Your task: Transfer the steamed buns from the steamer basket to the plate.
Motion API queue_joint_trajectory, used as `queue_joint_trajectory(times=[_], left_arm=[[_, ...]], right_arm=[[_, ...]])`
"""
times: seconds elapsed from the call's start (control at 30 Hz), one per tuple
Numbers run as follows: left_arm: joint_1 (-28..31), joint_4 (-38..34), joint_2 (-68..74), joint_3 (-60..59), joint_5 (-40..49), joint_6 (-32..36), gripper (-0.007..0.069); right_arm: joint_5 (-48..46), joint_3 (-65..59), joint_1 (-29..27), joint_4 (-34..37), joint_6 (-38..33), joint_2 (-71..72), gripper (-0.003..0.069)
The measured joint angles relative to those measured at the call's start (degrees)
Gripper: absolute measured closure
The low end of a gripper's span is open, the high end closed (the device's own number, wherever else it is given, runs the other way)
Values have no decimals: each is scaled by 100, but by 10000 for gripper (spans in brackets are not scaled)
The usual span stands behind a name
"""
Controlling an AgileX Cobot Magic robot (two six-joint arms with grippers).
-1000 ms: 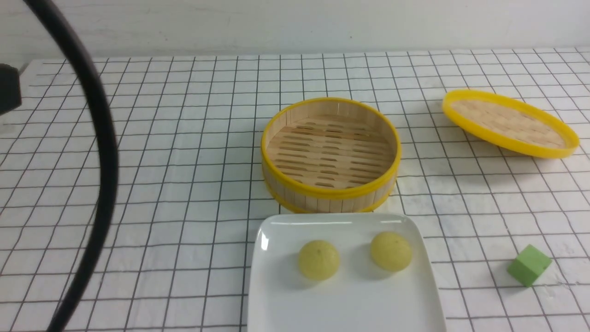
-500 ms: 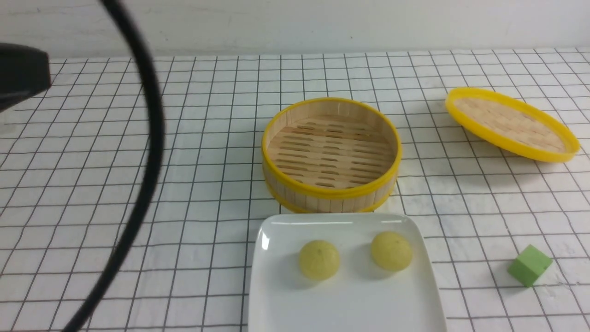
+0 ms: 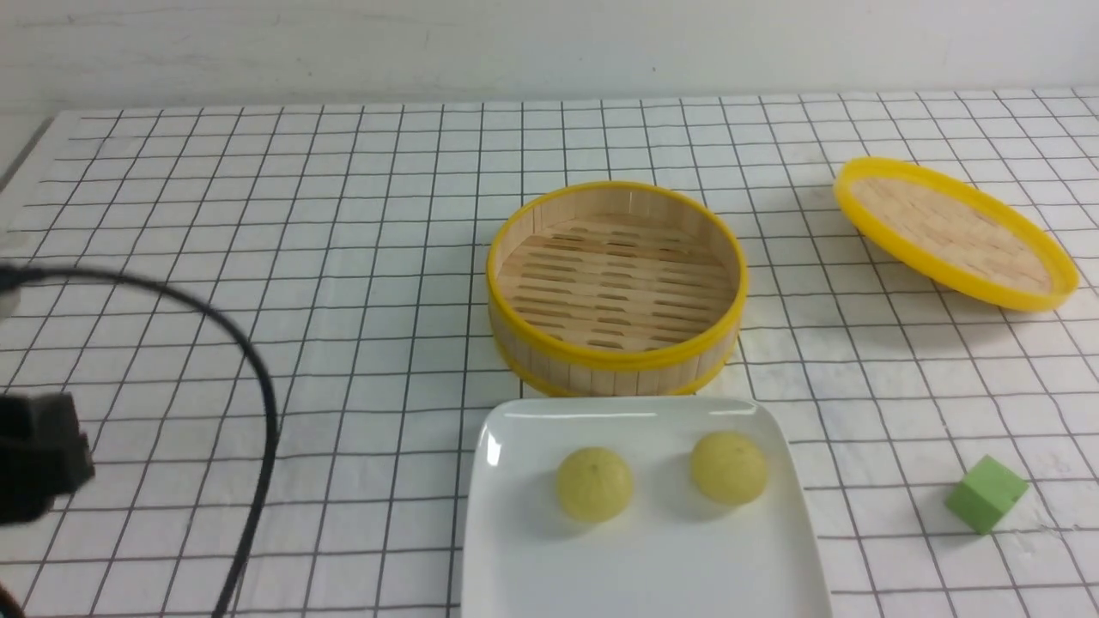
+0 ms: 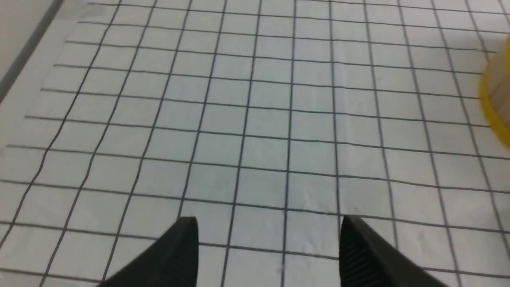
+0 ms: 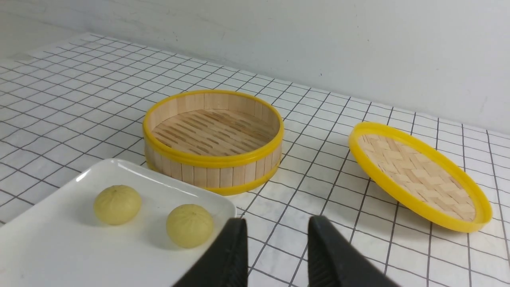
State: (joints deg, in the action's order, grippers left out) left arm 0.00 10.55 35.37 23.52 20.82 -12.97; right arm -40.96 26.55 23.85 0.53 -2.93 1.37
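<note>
The two steamed buns (image 3: 593, 483) (image 3: 729, 467) lie side by side on the white plate (image 3: 644, 566) at the near edge of the table. Just behind it the steamer basket (image 3: 616, 287) stands with nothing on its slatted floor. In the left wrist view my left gripper (image 4: 269, 223) is open over bare checked cloth, with the basket's rim (image 4: 496, 99) at the frame's edge. My right gripper (image 5: 277, 221) is open and holds nothing; it hovers beside the plate (image 5: 79, 255), near one bun (image 5: 189, 225), with the other bun (image 5: 117, 204) farther off.
The shallow woven lid (image 3: 955, 232) rests tilted at the far right. A green cube (image 3: 986, 493) sits near the front right. Part of my left arm (image 3: 34, 455) and its black cable (image 3: 258, 429) show at the lower left.
My left arm and its cable have swung down from the upper left to the lower left of the front view. The lid has rocked slightly. Buns, plate and basket are still.
</note>
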Motion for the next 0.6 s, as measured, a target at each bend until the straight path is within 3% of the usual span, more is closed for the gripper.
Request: queue_joint_trajectory(times=[0.2,0.6], left_arm=[[321,-14,-989,-1328,-681,0,144],[321,227,-2715,-1549,574,0,144]], right_arm=[[0,0,0,0,0,0,419],[0,0,0,0,0,0,419]])
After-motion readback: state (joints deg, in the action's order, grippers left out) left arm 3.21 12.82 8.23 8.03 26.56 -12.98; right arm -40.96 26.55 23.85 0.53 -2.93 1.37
